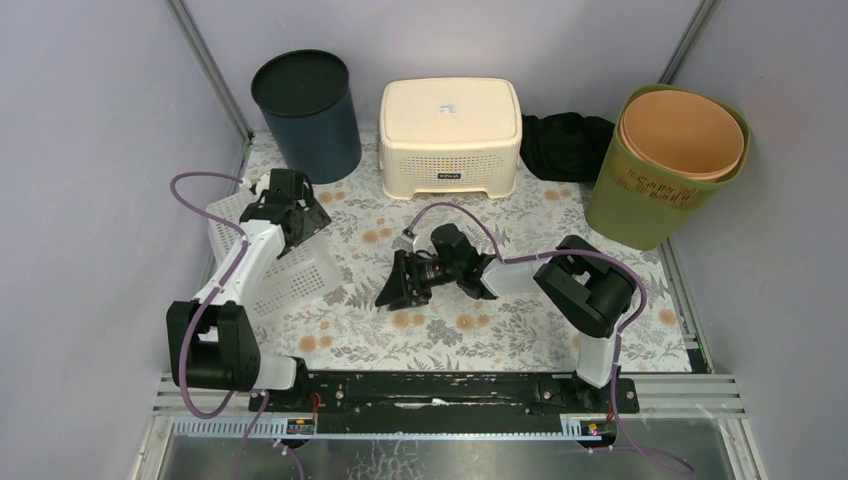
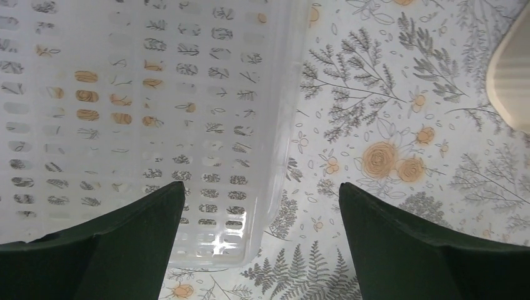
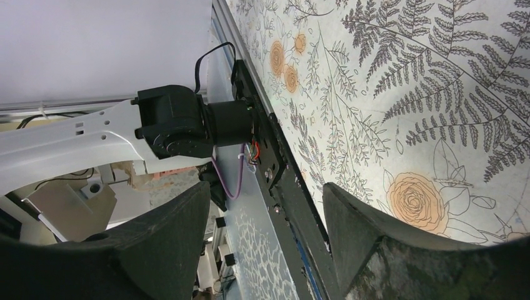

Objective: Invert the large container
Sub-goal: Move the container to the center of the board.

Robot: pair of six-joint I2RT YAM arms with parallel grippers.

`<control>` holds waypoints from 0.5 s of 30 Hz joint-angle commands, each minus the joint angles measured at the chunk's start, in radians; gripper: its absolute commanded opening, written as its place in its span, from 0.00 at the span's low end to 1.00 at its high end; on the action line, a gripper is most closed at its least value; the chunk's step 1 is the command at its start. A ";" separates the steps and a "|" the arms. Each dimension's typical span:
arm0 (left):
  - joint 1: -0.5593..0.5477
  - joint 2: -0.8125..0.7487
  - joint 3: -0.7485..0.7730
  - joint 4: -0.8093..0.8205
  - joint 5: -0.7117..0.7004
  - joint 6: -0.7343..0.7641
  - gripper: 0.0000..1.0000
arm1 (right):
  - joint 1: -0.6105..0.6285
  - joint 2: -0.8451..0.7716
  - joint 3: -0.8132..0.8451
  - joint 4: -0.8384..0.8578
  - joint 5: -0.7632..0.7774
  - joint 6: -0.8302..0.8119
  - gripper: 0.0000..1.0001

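Note:
A clear perforated plastic basket (image 1: 270, 268) lies on the floral table at the left; I cannot tell which way up it is. It fills the upper left of the left wrist view (image 2: 156, 94), with the table pattern showing through its holes. My left gripper (image 1: 300, 215) is open and empty above the basket's far right corner, its jaws (image 2: 262, 206) straddling the basket's right edge without touching it. My right gripper (image 1: 400, 285) is open and empty, low over the table's middle, turned sideways toward the near rail (image 3: 265, 212).
A cream perforated container (image 1: 450, 135) stands bottom up at the back centre; its corner shows in the left wrist view (image 2: 512, 81). A dark blue bin (image 1: 308, 112) stands upright at the back left. A green bin (image 1: 650, 195) holds an orange bin (image 1: 682, 132) at the right. Black cloth (image 1: 565, 145) lies behind.

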 commanded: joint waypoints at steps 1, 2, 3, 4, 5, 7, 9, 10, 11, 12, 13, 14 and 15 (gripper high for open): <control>0.011 -0.020 0.036 0.059 0.063 0.046 1.00 | -0.016 -0.013 0.029 0.021 -0.035 -0.019 0.73; 0.011 -0.044 0.034 0.065 0.076 0.055 1.00 | -0.020 -0.023 0.029 0.003 -0.034 -0.029 0.73; 0.011 -0.073 0.033 0.070 0.086 0.066 1.00 | -0.023 -0.037 0.030 -0.023 -0.032 -0.044 0.73; 0.011 -0.099 0.038 0.072 0.100 0.079 1.00 | -0.026 -0.053 0.033 -0.056 -0.026 -0.065 0.74; 0.011 -0.130 0.045 0.072 0.114 0.092 1.00 | -0.030 -0.071 0.042 -0.100 -0.018 -0.090 0.75; 0.011 -0.186 0.062 0.071 0.140 0.116 1.00 | -0.037 -0.109 0.070 -0.217 0.008 -0.158 0.76; 0.011 -0.231 0.088 0.058 0.182 0.137 1.00 | -0.041 -0.156 0.115 -0.365 0.045 -0.244 0.77; 0.011 -0.251 0.097 0.054 0.213 0.146 1.00 | -0.046 -0.179 0.145 -0.453 0.071 -0.289 0.78; 0.010 -0.266 0.105 0.048 0.244 0.151 1.00 | -0.050 -0.204 0.177 -0.538 0.113 -0.337 0.80; 0.010 -0.277 0.112 0.044 0.283 0.155 1.00 | -0.058 -0.226 0.213 -0.633 0.149 -0.386 0.81; 0.010 -0.283 0.117 0.044 0.322 0.158 1.00 | -0.067 -0.256 0.250 -0.715 0.190 -0.427 0.81; 0.009 -0.283 0.120 0.044 0.366 0.159 1.00 | -0.082 -0.277 0.285 -0.801 0.223 -0.463 0.82; 0.005 -0.278 0.125 0.043 0.403 0.158 1.00 | -0.102 -0.295 0.324 -0.881 0.254 -0.505 0.83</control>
